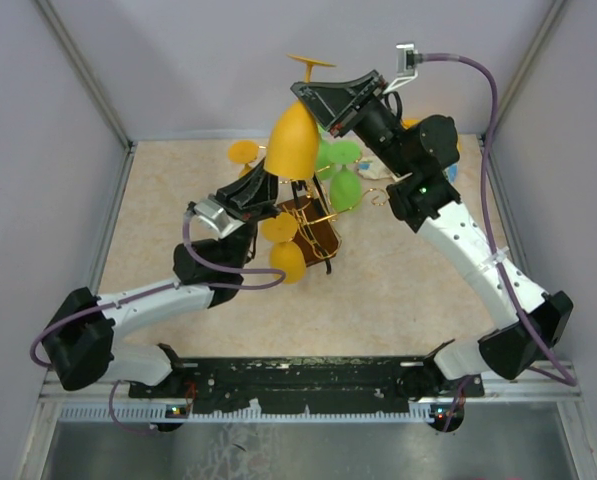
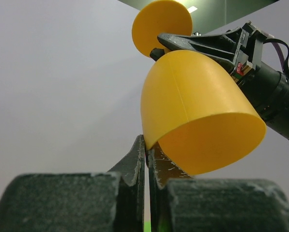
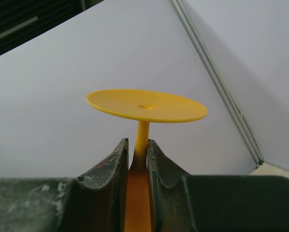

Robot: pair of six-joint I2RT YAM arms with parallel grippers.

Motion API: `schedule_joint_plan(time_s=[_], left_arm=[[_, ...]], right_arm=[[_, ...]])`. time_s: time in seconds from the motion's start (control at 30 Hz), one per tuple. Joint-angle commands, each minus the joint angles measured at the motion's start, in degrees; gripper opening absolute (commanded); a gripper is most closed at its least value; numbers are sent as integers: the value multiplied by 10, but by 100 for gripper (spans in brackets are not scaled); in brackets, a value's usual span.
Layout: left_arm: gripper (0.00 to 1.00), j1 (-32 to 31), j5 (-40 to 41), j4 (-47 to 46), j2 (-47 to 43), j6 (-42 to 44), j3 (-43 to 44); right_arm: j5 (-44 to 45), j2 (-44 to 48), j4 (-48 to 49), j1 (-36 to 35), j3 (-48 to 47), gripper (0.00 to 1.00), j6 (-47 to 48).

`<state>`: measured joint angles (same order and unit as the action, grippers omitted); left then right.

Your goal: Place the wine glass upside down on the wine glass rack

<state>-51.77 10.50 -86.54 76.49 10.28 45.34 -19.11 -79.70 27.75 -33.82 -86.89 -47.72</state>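
Carrying the orange plastic wine glass (image 1: 293, 140) upside down, foot disc on top and bowl mouth facing down, high over the far left part of the gold wire wine glass rack with the dark brown wooden base (image 1: 323, 240). Holding it apart from the rack, not yet hung.

Pinching the thin stem down where it meets the bowl with the right gripper (image 3: 137, 145), fingers closed snugly on either side. Steadying the bowl with the left gripper (image 2: 145, 150), fingers pressed almost together and, by the look of the left wrist view, nipping the thin rim on the bowl's near left side.

Judging the step in hand as bringing the glass down onto a free arm of the rack. For doing it well, probably:
- Letting go of the rim first and drawing the left gripper off to the near left, so as not to be twisting the bowl against the stem grip.
- Holding the stem plumb while lowering.
- Sliding the stem sideways between a pair of wires, resting the foot on them, and only then spreading the right fingers.

Watching the green plastic glasses (image 1: 340, 175) hanging on the right and the other orange glasses (image 1: 283, 255) on the left, all easily knocked by the wide bowl. Not being able to pick out a free arm from these views.
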Motion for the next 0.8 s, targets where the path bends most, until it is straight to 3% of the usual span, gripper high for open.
schedule_joint_plan(time_s=[0.0, 0.07, 0.2, 0.27, 0.43, 0.63, 0.77], left_arm=[[5, -18, -34, -25, 8, -17, 24], [10, -18, -36, -26, 7, -16, 23], [31, -21, -40, -27, -1, -9, 12], [44, -21, -40, -26, -7, -2, 3], [65, -22, -53, 17, -31, 33, -24], [73, -22, -59, 84, -74, 47, -64], [73, -22, -31, 239, -112, 56, -59]], right_arm=[[-31, -14, -37, -9, -19, 15, 34], [-29, -12, -45, -9, -20, 12, 43], [-10, -4, -88, -9, -28, 0, 87], [8, 4, -110, -9, -29, 0, 114], [62, 24, -151, -9, -47, 0, 194], [136, 29, -225, -7, -100, 0, 298], [210, 44, -278, -5, -121, 0, 374]])
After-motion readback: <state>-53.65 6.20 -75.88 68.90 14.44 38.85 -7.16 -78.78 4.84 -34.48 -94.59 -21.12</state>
